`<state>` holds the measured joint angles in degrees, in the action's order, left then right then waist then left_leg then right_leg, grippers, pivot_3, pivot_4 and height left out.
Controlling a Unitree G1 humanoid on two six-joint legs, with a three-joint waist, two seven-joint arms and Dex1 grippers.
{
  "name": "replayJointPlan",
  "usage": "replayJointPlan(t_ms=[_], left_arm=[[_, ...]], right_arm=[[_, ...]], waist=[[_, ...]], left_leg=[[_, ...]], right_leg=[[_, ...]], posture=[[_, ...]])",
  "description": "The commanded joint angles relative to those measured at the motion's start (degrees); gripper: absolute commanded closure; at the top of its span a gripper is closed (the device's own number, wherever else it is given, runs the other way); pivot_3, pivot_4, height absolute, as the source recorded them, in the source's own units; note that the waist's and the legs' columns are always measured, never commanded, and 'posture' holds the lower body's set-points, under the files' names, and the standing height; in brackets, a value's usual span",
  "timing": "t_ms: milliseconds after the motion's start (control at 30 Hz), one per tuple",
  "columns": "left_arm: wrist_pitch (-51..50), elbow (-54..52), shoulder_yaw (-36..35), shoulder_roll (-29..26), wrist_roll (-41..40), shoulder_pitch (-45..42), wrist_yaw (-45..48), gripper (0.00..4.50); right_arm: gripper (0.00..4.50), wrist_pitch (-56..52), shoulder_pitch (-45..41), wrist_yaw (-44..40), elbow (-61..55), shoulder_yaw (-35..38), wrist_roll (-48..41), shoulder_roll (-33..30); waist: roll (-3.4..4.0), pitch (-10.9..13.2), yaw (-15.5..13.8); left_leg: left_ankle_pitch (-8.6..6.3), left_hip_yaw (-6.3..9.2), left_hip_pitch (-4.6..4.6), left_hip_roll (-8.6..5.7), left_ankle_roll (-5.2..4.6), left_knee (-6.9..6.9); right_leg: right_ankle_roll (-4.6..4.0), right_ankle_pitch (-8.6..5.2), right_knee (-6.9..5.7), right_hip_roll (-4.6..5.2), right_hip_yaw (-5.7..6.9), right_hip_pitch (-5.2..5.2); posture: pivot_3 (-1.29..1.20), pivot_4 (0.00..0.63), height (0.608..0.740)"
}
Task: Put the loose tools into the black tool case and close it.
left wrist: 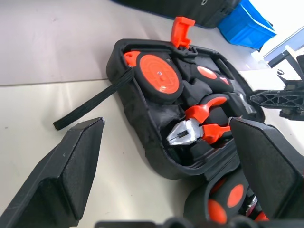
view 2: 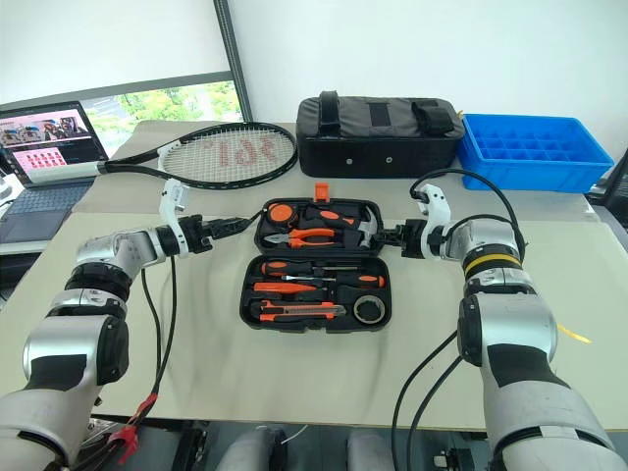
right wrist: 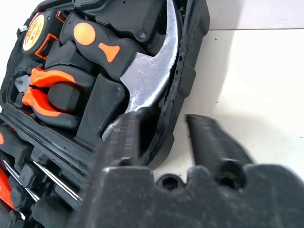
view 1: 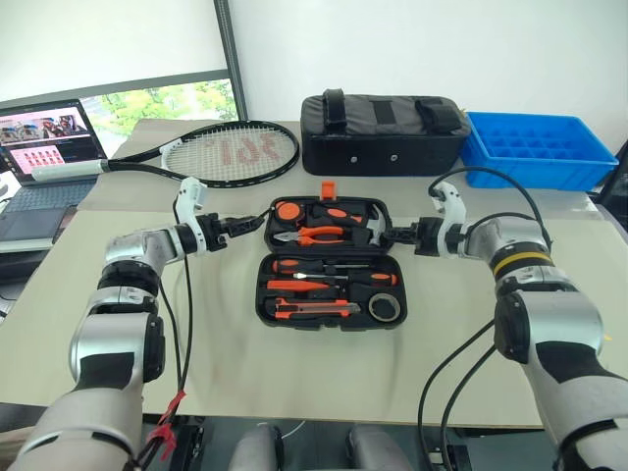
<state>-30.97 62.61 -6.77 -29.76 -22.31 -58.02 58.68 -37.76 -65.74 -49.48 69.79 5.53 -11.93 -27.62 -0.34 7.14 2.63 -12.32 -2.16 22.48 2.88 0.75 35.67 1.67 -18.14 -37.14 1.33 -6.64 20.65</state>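
1. Two grippers flank the open black tool case [view 1: 329, 263], one at each end of its far half (the lid half w/ hammer, pliers, tape measure). Case sits mid-counter [view 1: 245, 363], long axis running left-right, lid half lying flat away from the robot, orange latch tab [view 1: 328, 188] at the far edge.
2. Loose tools look already seated in the near half: screwdrivers [view 1: 324, 267], utility knife [view 1: 312, 310], grey tape roll [view 1: 386, 309]. Judged: loading done, closing is what's left.
3. Key relation: lid half lies betw. the two grippers, each pointing inward at its short end. Lid must fold toward the robot over the near half; both arms about equally near.
4. Left gripper [view 1: 242, 228]: fingers spread wide, holding nothing, just beside the lid's left end; a black strap [left wrist: 92, 100] trails from that corner. No contact visible.
5. Right gripper [right wrist: 176, 142]: fingers narrowed to a small gap, straddling the lid's right rim by the hammer head [right wrist: 149, 78], one finger inside the rim, one outside. Appears to pinch the rim, but can't tell if it's fully clamped.
6. Risk (judged): one-sided pinch may twist the lid; left side needs contact before lifting.
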Motion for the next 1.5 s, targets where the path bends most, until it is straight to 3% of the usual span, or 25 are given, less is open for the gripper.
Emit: replayJointPlan(t_ms=[33,467,567,900,1267,1500], left_arm=[[1.50,1.21,-1.55,-0.08,0.84,-2.41,1.61,0.00],[2.82,3.79,-2.17,1.90,3.75,-2.69,2.62,0.00],[3.45,4.02,-2.09,2.49,4.59,-2.68,2.77,0.62],[8.17,5.10,-4.05,4.13,5.00,-3.24,1.41,4.43],[15.65,-4.93,-1.23,3.99,7.59,1.08,6.66,4.43],[39.54,-24.93,2.55,2.97,12.94,14.44,4.00,4.43]], right_arm=[[4.48,1.19,-2.34,-2.51,-1.18,1.41,-0.39,-0.54],[4.48,0.52,-1.61,-9.24,-3.67,0.52,-0.40,-0.19],[4.50,0.34,-1.49,-9.82,-4.14,0.35,-0.34,-0.22],[4.50,0.34,-0.73,-11.24,-5.48,0.12,0.42,-0.45],[4.50,7.42,4.68,-15.30,-15.92,2.10,-1.85,-1.40],[4.50,19.27,17.98,-18.25,-34.61,1.05,-2.21,-2.14]], waist=[[0.00,0.00,0.08],[0.04,-0.02,0.33],[0.04,-0.02,0.35],[0.05,-0.02,0.14],[0.06,-0.02,-0.02],[0.09,-0.04,-0.31]], left_leg=[[0.00,0.01,0.00,0.00,0.00,0.00],[0.03,0.06,0.38,0.01,0.03,-0.05],[0.02,0.06,0.37,0.00,0.03,-0.03],[0.02,0.10,0.41,0.01,0.03,-0.02],[0.04,0.23,0.46,0.01,0.06,0.05],[0.08,0.27,0.44,0.04,0.12,0.06]], right_leg=[[0.00,0.00,0.00,0.00,0.01,0.00],[-0.01,0.01,-0.21,0.00,0.11,0.50],[-0.01,0.01,-0.39,0.01,0.16,0.56],[-0.01,0.01,-0.44,0.02,0.24,0.61],[-0.01,0.01,-0.51,0.03,0.44,0.60],[-0.01,0.03,-0.55,0.10,0.54,0.57]], posture=[[0.00,0.150,0.708],[0.00,0.150,0.708],[0.00,0.150,0.708],[0.00,0.150,0.708],[0.00,0.150,0.708],[0.00,0.150,0.708]])
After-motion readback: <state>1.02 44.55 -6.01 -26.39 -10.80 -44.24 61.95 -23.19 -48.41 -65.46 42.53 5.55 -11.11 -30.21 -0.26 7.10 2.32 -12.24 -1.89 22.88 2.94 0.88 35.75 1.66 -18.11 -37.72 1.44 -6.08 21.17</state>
